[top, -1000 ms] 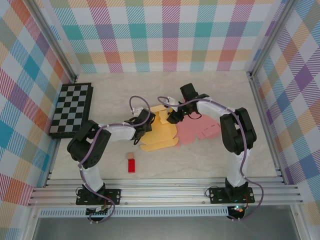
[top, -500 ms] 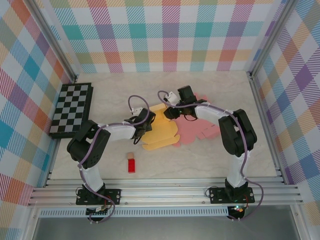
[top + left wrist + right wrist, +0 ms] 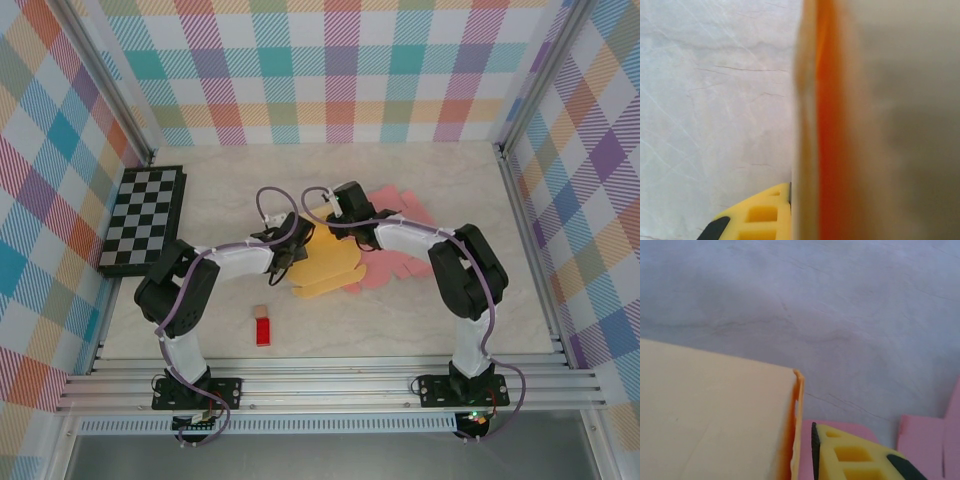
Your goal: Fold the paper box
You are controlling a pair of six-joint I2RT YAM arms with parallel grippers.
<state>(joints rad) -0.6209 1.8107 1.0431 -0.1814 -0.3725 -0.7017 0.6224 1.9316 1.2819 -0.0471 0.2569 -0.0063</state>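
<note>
We see the yellow paper box (image 3: 325, 268) in the middle of the table (image 3: 480, 320), partly over a pink cut-out (image 3: 395, 268). The left gripper (image 3: 290, 250) is clamped on its left edge. The right gripper (image 3: 333, 212) is at its far edge (its jaws are partly apart). A checkerboard (image 3: 143, 220) lies far left, and a red block (image 3: 263, 332) lies nearer.

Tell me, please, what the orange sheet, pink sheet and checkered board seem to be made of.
The orange sheet looks like thin matte card or stiff paper; its edge is slim in the right wrist view. The pink sheet seems the same matte card, cut with tabs. The checkered board looks rigid and flat with printed squares; its material is unclear.
</note>
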